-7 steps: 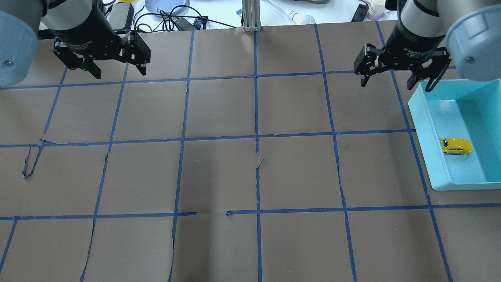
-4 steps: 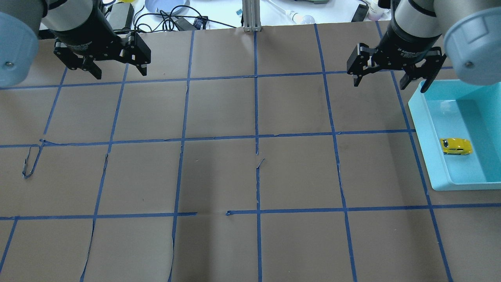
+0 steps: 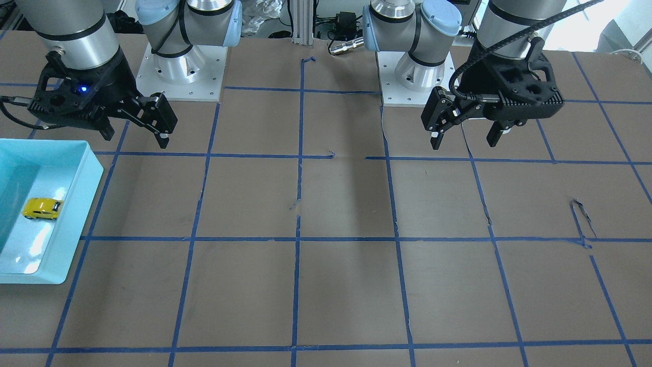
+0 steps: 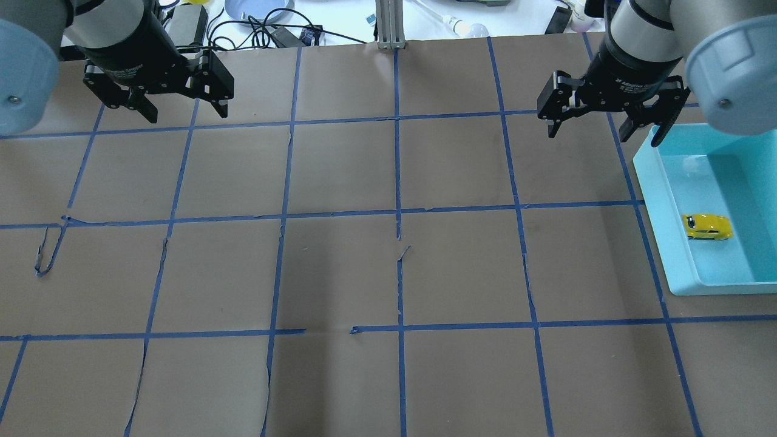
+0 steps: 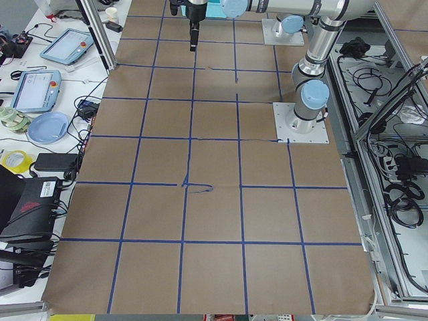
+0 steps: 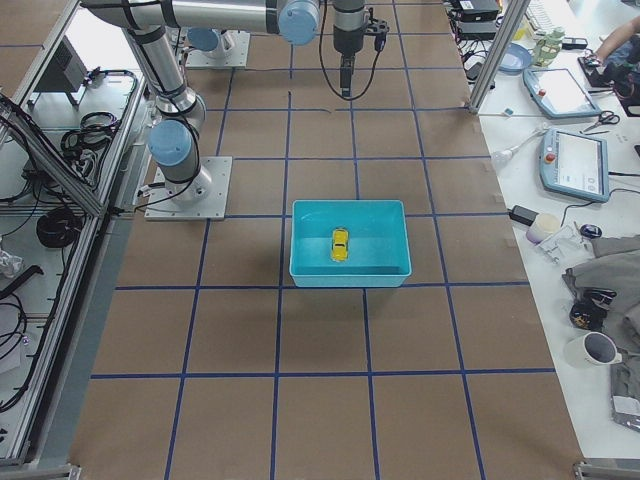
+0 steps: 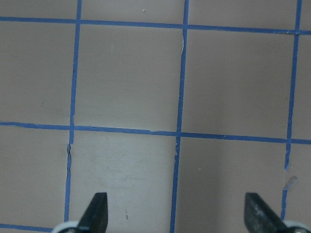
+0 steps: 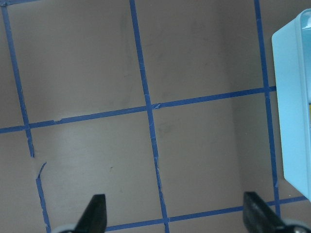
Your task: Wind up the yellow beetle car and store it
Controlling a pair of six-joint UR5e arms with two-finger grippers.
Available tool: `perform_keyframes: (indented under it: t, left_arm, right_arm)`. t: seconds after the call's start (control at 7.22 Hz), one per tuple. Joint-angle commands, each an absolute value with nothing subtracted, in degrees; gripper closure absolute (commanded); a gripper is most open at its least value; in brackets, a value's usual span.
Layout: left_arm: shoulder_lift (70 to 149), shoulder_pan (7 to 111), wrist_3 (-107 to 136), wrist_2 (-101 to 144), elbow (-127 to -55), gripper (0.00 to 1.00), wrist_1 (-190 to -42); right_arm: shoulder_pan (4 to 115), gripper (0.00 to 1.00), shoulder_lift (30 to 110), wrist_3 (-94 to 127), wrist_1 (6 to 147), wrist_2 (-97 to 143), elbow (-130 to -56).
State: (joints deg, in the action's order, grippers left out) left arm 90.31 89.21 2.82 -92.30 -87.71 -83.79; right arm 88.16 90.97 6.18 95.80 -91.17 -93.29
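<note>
Sitting inside teal tray point(image 4: 661, 200), near wall facing worktop point(image 4: 388, 273) middle: yellow beetle car point(image 4: 706, 226), touching neither hand; right hand point(image 4: 604, 138) raised near one tray corner, fingers spread wide, holding nothing; left hand point(image 4: 186, 115) well apart from tray, toward opposite end of worktop, fingers likewise spread, holding nothing.

Brown paper-covered tabletop point(image 4: 340, 273) laid out flat; blue tape grid point(image 4: 397, 170) crossing it, peeling in a few spots; turquoise bin point(image 4: 665, 218) sitting at the right edge; two white base plates point(image 3: 204, 86) along the robot's edge.
</note>
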Motion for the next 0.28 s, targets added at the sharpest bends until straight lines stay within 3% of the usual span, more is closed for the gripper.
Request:
perform_keyframes:
  t: [0.0, 0.14]
  left_arm:
    - [90.26, 89.21, 2.81, -92.29, -87.71, 0.0, -83.76]
    - [90.35, 89.21, 2.81, -92.29, -87.71, 0.0, -83.76]
  right_arm:
    - [88.15, 0.0, 90.97, 5.98, 95.89, -90.97, -93.25]
    - [88.15, 0.0, 90.97, 5.98, 95.89, -91.05, -93.25]
